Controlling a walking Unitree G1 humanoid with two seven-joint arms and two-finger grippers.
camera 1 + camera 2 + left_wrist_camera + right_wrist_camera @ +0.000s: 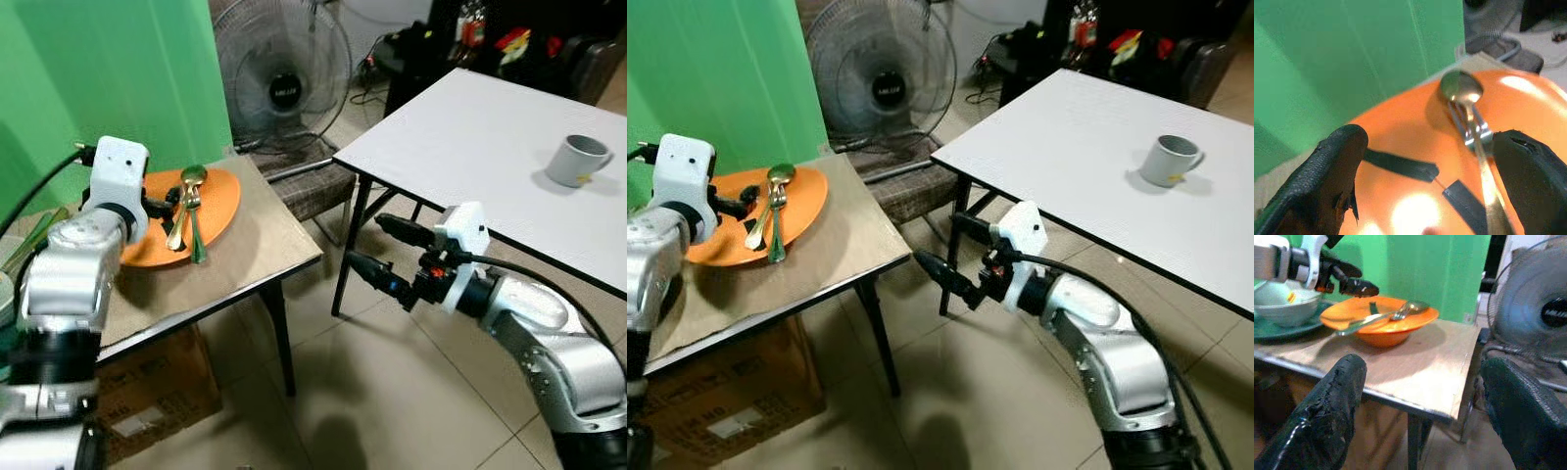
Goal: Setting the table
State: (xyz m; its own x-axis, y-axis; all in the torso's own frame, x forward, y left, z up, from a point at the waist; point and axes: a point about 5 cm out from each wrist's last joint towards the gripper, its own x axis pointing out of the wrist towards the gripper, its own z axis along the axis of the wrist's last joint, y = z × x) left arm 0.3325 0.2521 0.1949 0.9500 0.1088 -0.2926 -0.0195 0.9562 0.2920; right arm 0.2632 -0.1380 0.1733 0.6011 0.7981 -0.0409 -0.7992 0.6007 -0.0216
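**Cutlery in the orange bowl**

While the right pincer (384,254) is held spread in the gap between the desks, the left pincer (1432,183), also spread, is poised over the orange bowl (217,201) on the brown desk (265,240), where a spoon (186,202) and fork (1469,131) are laid.

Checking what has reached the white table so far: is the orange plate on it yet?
No. The orange plate sits on the brown side table with cutlery in it; the white table holds a grey mug.
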